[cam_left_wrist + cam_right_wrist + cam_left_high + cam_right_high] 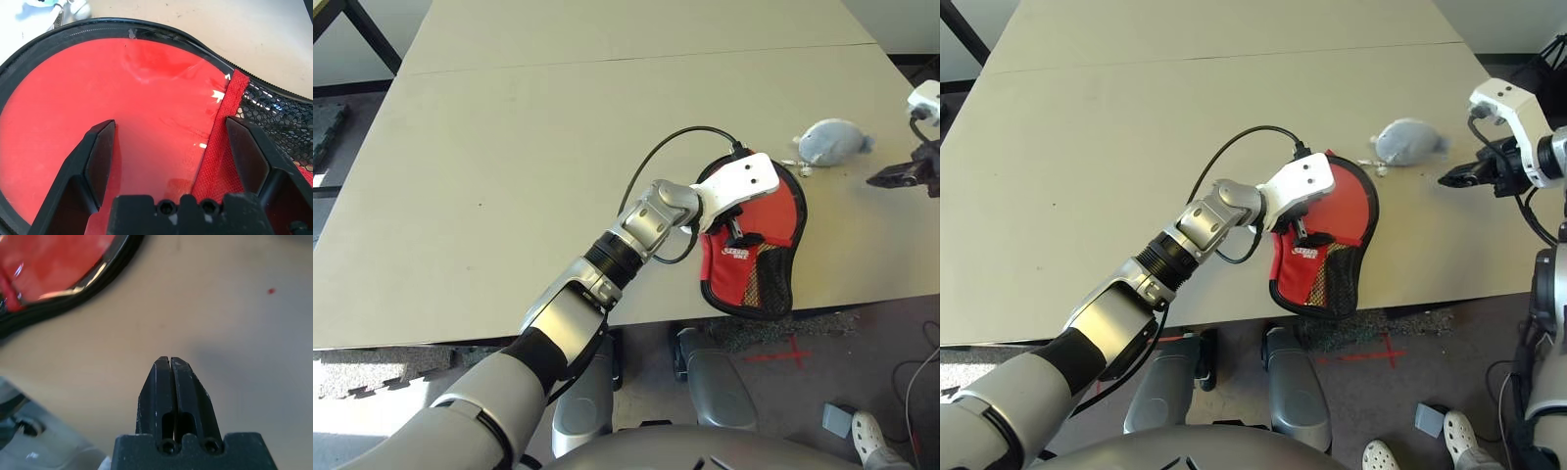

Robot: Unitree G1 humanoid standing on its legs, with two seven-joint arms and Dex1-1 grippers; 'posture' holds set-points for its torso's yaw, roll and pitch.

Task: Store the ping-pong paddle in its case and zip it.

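1. Left end effector (164, 161): fingers spread wide, pressing on the case (1337, 230), gripping nothing.
2. Right end effector (170, 382): fingers pressed together, empty, well apart from the case.
3. Case: red side up at the near bench (509, 147) edge; looks not fully zipped yet, paddle presumably stored.

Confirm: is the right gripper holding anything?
No. The right gripper has its fingers pressed together with nothing between them, over the bare table.

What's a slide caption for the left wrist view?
Left tool open, fingers pressing on the red side of the case beside its mesh pocket.
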